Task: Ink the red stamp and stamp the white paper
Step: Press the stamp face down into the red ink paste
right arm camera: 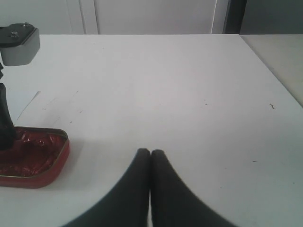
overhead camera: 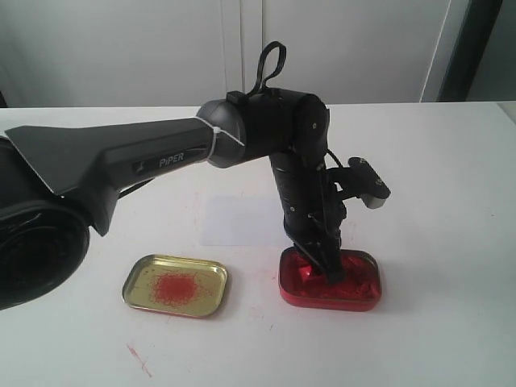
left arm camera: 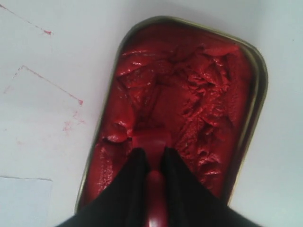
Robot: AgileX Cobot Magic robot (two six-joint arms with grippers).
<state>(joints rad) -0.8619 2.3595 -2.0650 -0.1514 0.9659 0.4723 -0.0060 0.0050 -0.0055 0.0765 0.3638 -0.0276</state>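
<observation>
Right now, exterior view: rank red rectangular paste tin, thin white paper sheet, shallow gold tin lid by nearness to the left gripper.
1. The red paste tin, around the left gripper.
2. The white paper, just behind-left.
3. The gold lid, farthest left.

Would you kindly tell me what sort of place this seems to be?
Probably a lab or test room: a white table, plain white cabinet doors behind, and a robot arm over a tin of red paste.
</observation>
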